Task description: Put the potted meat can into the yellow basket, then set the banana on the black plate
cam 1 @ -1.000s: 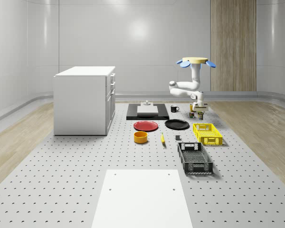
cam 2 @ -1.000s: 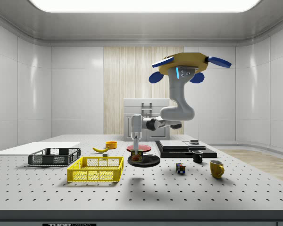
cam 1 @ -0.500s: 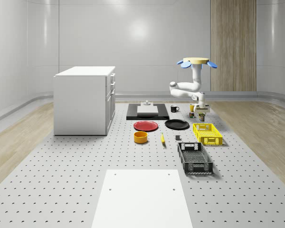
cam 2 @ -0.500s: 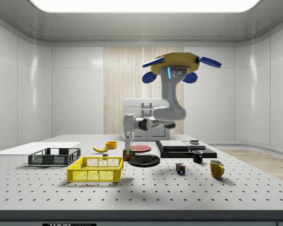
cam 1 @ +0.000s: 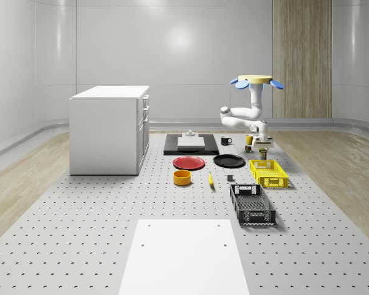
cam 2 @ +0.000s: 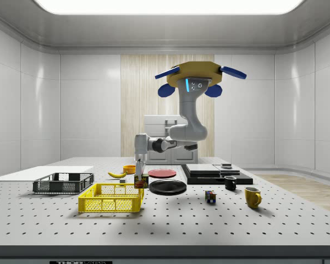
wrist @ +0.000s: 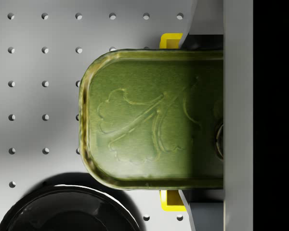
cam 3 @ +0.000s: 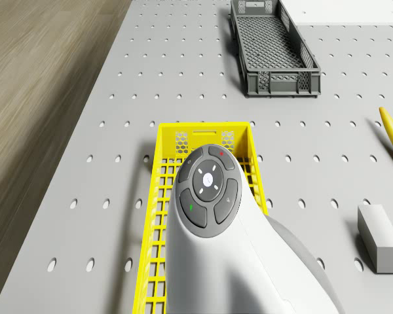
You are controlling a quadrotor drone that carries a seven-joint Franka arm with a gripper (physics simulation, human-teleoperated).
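Note:
My gripper (cam 2: 138, 174) is shut on the potted meat can (cam 2: 141, 181), which hangs just above the end of the yellow basket (cam 2: 111, 198) nearest the black plate (cam 2: 168, 187). In the wrist view the green can (wrist: 149, 118) sits between the fingers (wrist: 207, 14), with the basket rim (wrist: 171, 38) and the black plate (wrist: 62, 209) under it. The drone (cam 1: 255, 78) hovers behind the yellow basket (cam 1: 269, 173), its arm reaching forward to that end. The gripper (cam 1: 264, 146) holds the can (cam 1: 264, 152) there. The banana (cam 1: 210, 179) lies on the table in front of the black plate (cam 1: 229, 161).
A grey crate (cam 1: 252, 204) lies in front of the basket. A red plate (cam 1: 189, 163), an orange bowl (cam 1: 182, 177), a small grey block (cam 3: 380, 237), mugs (cam 2: 253, 196) and a cube (cam 2: 210, 196) stand around. A white cabinet (cam 1: 109, 129) stands at the whole-scene view's left.
The drone and arm have carried the can toward the side view's left, from beside the black plate to above the basket's near end. The can stays gripped.

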